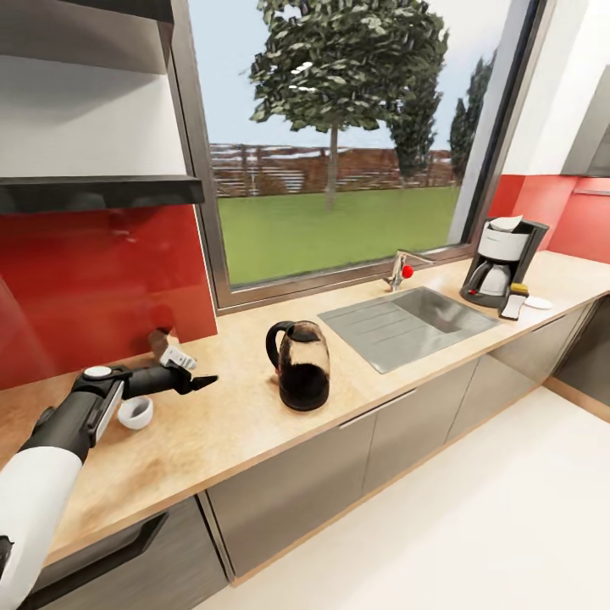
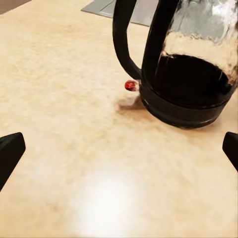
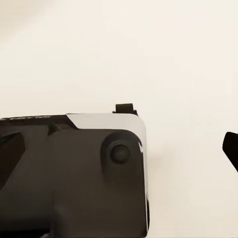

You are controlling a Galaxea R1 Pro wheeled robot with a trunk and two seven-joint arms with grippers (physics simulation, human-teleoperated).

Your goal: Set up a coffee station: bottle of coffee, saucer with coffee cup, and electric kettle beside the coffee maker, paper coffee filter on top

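While the left gripper (image 1: pixel 206 382) hovered low over the counter (image 1: pixel 220 424), its fingers stood wide apart and held nothing. In the left wrist view the two fingertips (image 2: pixel 11 151) showed at the far edges, with the kettle (image 2: pixel 186 64) ahead between them, its handle (image 2: pixel 124 39) turned towards the gripper. The kettle stood upright on the counter, near the sink (image 1: pixel 407 322) and well apart from the coffee maker (image 1: pixel 501 264), which was at the far end of the counter with a white filter on top. A small cup (image 1: pixel 135 413) lay just beside the left arm.

The step in hand seemed to be grasping the kettle. To do it well, I think the gripper should go straight forward to the handle, keep level, and close on the upright part of it, not on the glass body. The kettle looked heavy with dark liquid, so a tilted lift could spill.

The right gripper (image 3: pixel 119 148) was also open, above pale floor.
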